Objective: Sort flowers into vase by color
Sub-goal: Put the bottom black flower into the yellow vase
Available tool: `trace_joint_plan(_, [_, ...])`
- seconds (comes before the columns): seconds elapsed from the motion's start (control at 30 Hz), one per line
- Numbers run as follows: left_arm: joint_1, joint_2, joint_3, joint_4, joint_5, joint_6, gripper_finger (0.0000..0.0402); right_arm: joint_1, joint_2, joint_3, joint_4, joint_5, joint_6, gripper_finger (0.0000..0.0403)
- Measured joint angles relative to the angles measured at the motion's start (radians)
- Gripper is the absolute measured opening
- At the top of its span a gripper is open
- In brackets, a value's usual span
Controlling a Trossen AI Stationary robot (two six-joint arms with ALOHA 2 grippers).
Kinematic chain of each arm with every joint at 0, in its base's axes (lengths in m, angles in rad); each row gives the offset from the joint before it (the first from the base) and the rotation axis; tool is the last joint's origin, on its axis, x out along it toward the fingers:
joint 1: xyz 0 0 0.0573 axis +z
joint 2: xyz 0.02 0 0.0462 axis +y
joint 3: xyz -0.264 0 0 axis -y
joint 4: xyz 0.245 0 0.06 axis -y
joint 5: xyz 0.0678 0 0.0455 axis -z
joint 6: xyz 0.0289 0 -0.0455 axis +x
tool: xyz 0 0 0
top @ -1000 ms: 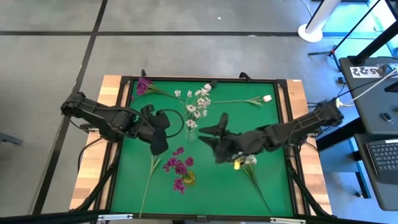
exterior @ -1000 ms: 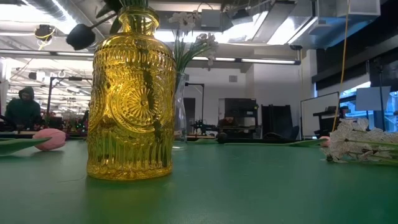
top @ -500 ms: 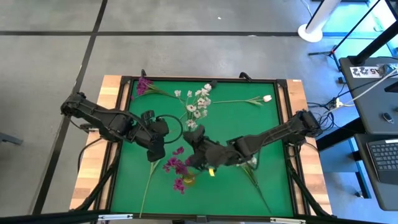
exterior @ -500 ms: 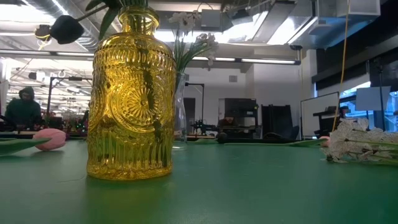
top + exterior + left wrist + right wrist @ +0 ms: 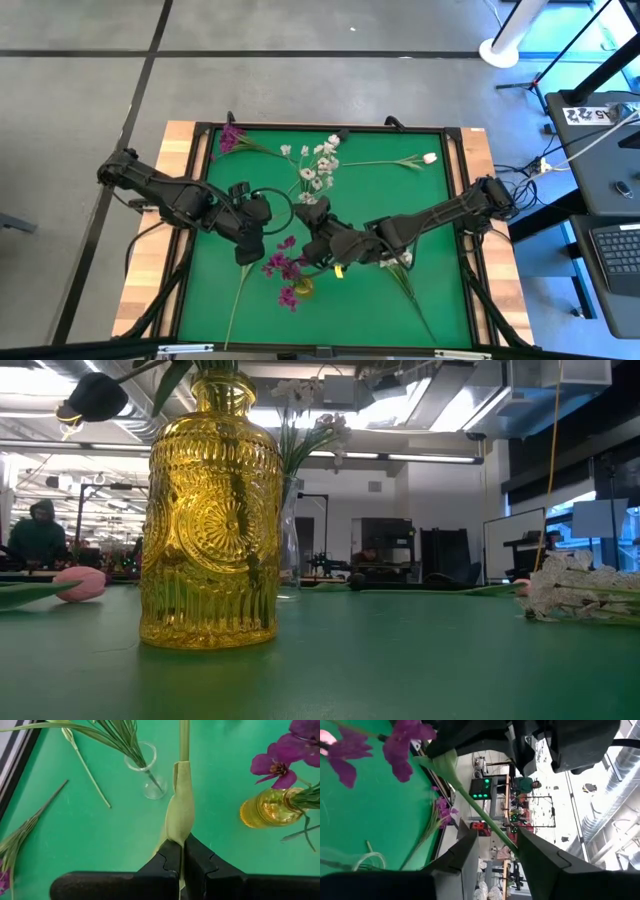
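Right gripper [image 5: 318, 243] holds a green stem [image 5: 485, 817] between part-open fingers above the yellow vase [image 5: 302, 287]. Left gripper [image 5: 182, 855], clamped on another stem [image 5: 181, 810], waits beside it. Only the low view shows the vase's ribbed glass [image 5: 210, 520].

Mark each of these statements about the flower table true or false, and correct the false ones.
1. The left gripper is shut on a green stem. True.
2. The yellow vase lies on its side. False: it stands upright.
3. Purple flowers are in the yellow vase. True.
4. The clear vase is empty. False: it holds green stems.
5. A pink tulip lies on the green mat. True.
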Motion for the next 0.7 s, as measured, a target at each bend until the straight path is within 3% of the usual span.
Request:
trace_joint_plan(0.3, [-0.004,0.0,0.0,0.014,0.036,0.0,0.0,0.0,0.0,0.0,-0.023,0.043,-0.028,0.0124])
trace_joint_plan(0.7, [-0.004,0.0,0.001,0.015,0.069,0.0,0.0,0.0,0.0,0.0,-0.086,0.094,-0.027,0.002])
